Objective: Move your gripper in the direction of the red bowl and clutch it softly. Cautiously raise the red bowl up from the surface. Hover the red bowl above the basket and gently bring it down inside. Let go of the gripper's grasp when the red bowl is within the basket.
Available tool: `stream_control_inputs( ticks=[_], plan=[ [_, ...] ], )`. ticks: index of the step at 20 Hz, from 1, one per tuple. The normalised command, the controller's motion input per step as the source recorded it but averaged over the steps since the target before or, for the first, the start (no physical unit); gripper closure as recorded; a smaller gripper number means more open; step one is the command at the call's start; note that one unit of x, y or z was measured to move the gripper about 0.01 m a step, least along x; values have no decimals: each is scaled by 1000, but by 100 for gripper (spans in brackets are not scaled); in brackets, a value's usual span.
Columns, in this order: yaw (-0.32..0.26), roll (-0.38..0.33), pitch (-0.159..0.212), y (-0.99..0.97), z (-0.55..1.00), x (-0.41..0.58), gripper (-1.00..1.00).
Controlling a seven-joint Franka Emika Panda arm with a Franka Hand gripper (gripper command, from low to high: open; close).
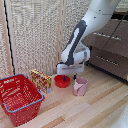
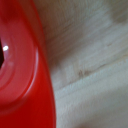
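Reaching down over the red bowl (image 1: 62, 81), the claw (image 1: 65, 75) sits right at the bowl's rim on the wooden counter (image 1: 95, 107). Fingers are not visible in the wrist view, but the exterior view shows the claw is released. Wrist view is filled by the bowl's glossy red rim and wall (image 2: 25, 75), very close, with bare wood grain beside it.

Bowl rests on the counter between the red-and-yellow box (image 1: 41, 79) and the pink cup (image 1: 80, 86), near both. The basket (image 1: 19, 98) stands well apart toward the exterior view's left.

Step in hand looks like the grasp: straddle one rim wall, one finger inside and one outside, pinch gently since the glossy wall may slip. Lift straight up first to avoid nudging the cup or box, then carry over the box toward the basket and clear its rim before lowering.
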Motion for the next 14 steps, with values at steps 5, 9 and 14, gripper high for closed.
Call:
stream_control_inputs(
  ticks=[5, 9, 14],
  plan=[
    [-3, -13, 3, 24, -82, 9, 100],
    [0, -3, -6, 0, 0, 0, 100],
    [-4, -2, -68, 0, -1, 30, 100]
  ],
)
